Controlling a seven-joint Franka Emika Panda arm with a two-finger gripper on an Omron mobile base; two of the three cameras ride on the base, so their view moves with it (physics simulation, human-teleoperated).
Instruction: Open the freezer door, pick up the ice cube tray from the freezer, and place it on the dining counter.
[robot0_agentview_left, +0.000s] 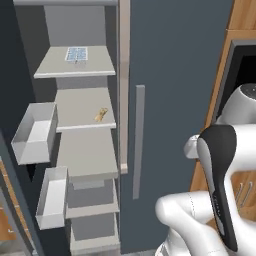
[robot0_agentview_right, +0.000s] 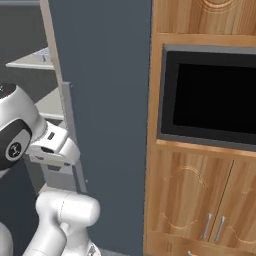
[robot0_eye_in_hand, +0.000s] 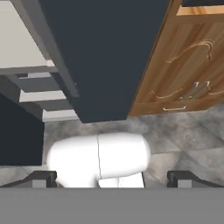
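The freezer (robot0_agentview_left: 85, 150) stands open, with light grey shelves one above the other. On its top shelf lies the ice cube tray (robot0_agentview_left: 76, 54), small and white with a pale-blue grid. The freezer door (robot0_agentview_left: 6, 90) is swung out at the left, and its white inner bins (robot0_agentview_left: 35, 132) face the shelves. My gripper (robot0_eye_in_hand: 113, 179) points down toward the floor in front of the fridge, well below and to the right of the tray. It is open, with a dark fingertip (robot0_eye_in_hand: 41, 178) at each side and nothing held between them. The dining counter is out of view.
A small tan food piece (robot0_agentview_left: 101, 114) lies on the second shelf. The plain grey fridge door (robot0_agentview_left: 170, 100) with its vertical bar handle (robot0_agentview_left: 139, 140) is shut. A wooden cabinet (robot0_agentview_right: 200, 190) with a black oven (robot0_agentview_right: 215, 95) stands right of the fridge. The floor (robot0_eye_in_hand: 183, 135) is grey tile.
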